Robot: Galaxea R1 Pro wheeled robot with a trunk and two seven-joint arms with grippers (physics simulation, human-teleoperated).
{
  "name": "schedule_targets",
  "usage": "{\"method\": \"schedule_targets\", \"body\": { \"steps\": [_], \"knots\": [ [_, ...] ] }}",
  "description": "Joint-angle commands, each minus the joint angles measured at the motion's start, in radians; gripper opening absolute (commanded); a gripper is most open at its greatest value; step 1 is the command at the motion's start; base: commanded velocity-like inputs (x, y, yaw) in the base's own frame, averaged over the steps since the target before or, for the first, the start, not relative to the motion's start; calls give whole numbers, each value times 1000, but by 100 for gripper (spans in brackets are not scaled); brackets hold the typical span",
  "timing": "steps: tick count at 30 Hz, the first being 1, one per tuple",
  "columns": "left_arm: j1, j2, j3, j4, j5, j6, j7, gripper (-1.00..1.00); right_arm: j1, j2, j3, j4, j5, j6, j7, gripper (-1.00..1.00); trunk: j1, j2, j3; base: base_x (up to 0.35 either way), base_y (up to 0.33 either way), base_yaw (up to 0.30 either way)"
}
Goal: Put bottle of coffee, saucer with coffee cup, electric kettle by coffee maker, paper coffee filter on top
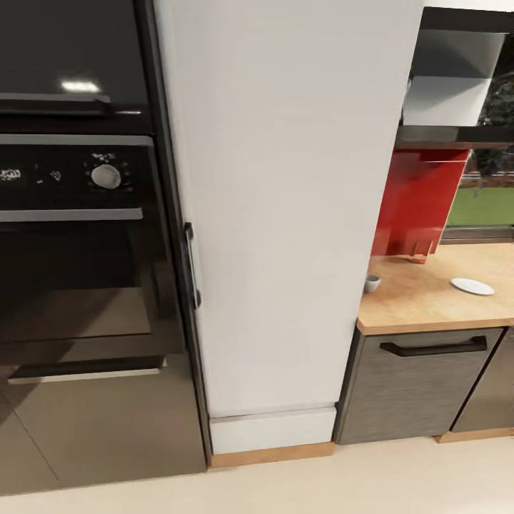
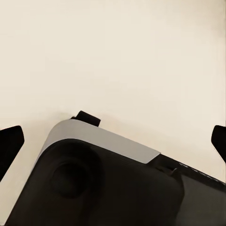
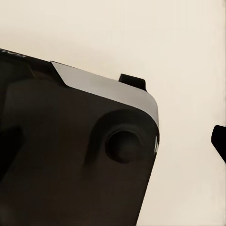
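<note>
Mostly the head view faces cabinetry rather than the work: at far left a black built-in oven [image 1: 78,235] with its round knob [image 1: 106,176], then a tall white cabinet panel [image 1: 278,214] with a dark handle [image 1: 190,265] on its left edge, standing squarely ahead. Right of that panel lies the wooden countertop [image 1: 428,300], and on it the coffee cup [image 1: 372,283] sits close to the panel, with the saucer [image 1: 472,286] well apart from it, further right, both upright and flat. So the task's things lie forward and to the robot's right, which by my judgement makes the right arm the nearer one once the base has turned or rolled that way. Both wrist views look down at pale floor [image 2: 117,56] and the dark, grey-trimmed robot base [image 3: 70,155]. The left gripper [image 2: 113,141] shows dark fingertips [image 2: 9,141] at opposite edges, spread wide with nothing between. Of the right gripper one fingertip [image 3: 219,139] shows, so its spread I cannot tell.
</note>
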State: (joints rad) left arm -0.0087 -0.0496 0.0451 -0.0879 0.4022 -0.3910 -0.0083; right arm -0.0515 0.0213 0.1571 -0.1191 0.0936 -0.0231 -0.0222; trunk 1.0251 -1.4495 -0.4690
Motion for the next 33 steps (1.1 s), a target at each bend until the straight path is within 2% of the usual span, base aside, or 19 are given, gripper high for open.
{"method": "schedule_targets", "body": {
  "steps": [1,7,18,27,33],
  "knots": [
    [-1,-1,4,0,-1,-4,-1,100,-1,0,1,1,10,-3,-2,100,0,-1,-1,0,-331,0],
    [-1,0,4,0,-2,-5,-1,100,-1,-1,0,1,12,-7,-2,100,0,-1,-1,0,-320,0],
    [-1,1,-9,1,-13,-7,-9,100,-1,-4,-9,1,2,-11,1,100,0,-1,-1,5,-137,0],
    [-1,0,-13,2,-16,-6,-10,100,-1,-5,-9,1,2,-14,1,100,0,-1,-1,84,-310,0],
    [-1,0,-13,2,-16,-6,-10,100,-1,-11,-4,1,5,-52,1,100,0,-1,-1,96,-331,0]
  ]
}}
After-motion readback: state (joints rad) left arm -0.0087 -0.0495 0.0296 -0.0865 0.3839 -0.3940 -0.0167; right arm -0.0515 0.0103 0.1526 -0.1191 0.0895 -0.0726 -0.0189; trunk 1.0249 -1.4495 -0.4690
